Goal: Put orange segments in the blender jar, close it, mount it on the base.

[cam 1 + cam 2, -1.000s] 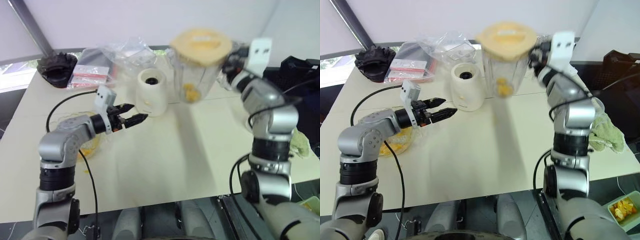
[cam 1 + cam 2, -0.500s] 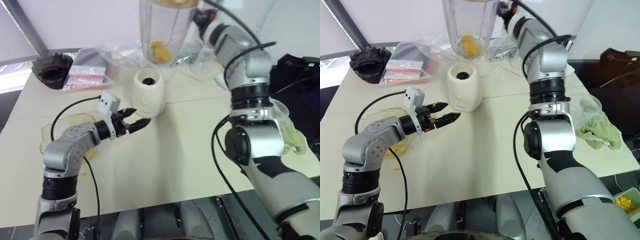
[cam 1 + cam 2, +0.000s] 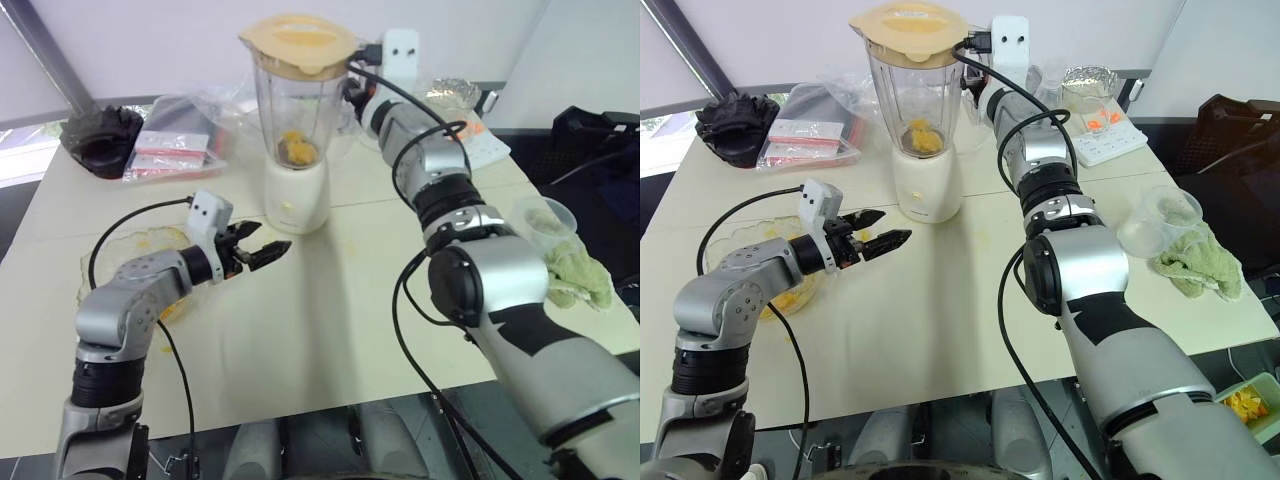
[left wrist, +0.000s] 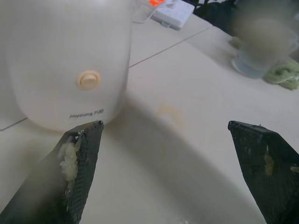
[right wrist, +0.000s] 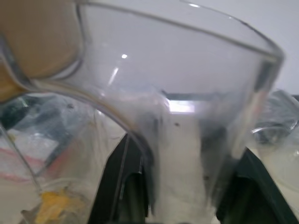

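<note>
While the table [image 3: 330,330] is carrying most of the clutter along its far edge, the task is looking nearly finished. The right arm [image 3: 1040,170] is reaching far across it, and the right gripper [image 3: 352,95] is clamping the side handle of the blender jar [image 3: 297,110], its black fingers [image 5: 122,186] sitting on either side of the clear handle in the right wrist view. That jar is standing upright on top of the base [image 3: 296,200], at the far centre of the table, just left of the right gripper. Whether it is fully seated or locked in the socket I cannot tell (the joint is reading flush, no visible tilt). The cream lid [image 3: 296,42] is sitting on the jar's mouth, so closing is looking done. The orange segments [image 3: 295,150] are lying in a small heap at the jar's narrow bottom, so loading is done as well.

Near left, the left gripper [image 3: 262,252] is hovering above the table, spread wide and holding nothing, pulp sticking to its fingers [image 4: 77,158], pointing toward the base but apart from it.

Left to do, by my judgement: confirming the seat, then releasing the handle.
</note>
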### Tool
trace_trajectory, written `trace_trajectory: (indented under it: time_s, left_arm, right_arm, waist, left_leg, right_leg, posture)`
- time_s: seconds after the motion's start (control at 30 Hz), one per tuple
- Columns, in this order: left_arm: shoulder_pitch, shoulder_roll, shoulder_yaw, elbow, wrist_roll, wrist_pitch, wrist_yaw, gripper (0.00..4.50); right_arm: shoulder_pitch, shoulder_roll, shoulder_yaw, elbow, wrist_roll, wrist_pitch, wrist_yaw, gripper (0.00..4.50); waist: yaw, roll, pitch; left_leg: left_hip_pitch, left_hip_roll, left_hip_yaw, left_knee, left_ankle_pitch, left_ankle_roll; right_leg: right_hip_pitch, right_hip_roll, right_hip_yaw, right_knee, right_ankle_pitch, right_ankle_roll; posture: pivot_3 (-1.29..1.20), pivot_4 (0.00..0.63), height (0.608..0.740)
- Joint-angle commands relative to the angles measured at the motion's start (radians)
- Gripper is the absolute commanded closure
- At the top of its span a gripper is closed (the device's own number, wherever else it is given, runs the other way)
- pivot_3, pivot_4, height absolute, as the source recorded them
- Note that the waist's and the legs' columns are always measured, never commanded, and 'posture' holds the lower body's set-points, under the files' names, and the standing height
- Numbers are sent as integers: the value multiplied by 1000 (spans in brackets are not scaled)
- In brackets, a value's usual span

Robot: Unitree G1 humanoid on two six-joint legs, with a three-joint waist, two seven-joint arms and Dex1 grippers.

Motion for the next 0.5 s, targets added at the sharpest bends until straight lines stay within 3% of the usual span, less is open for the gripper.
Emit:
trace_trajectory:
  time_s: [0.03, 0.5]
  left_arm:
    - [1, 14, 29, -54, -22, -19, 13, 36]
    - [6, 22, 8, -58, -15, -27, 49, 36]
  right_arm:
    - [-56, -2, -3, -14, -8, -42, -4, 3332]
    - [-32, 23, 92, 41, -107, 47, 48, 3332]
  waist:
    - [0, 0, 0]
    - [-3, 0, 0]
  left_leg:
    - [0, 0, 0, 0, 0, 0]
    - [2, 0, 0, 0, 0, 0]
  right_leg:
    - [0, 0, 0, 0, 0, 0]
    - [1, 1, 0, 0, 0, 0]
  posture:
    - [0, 150, 740]
    - [0, 150, 740]
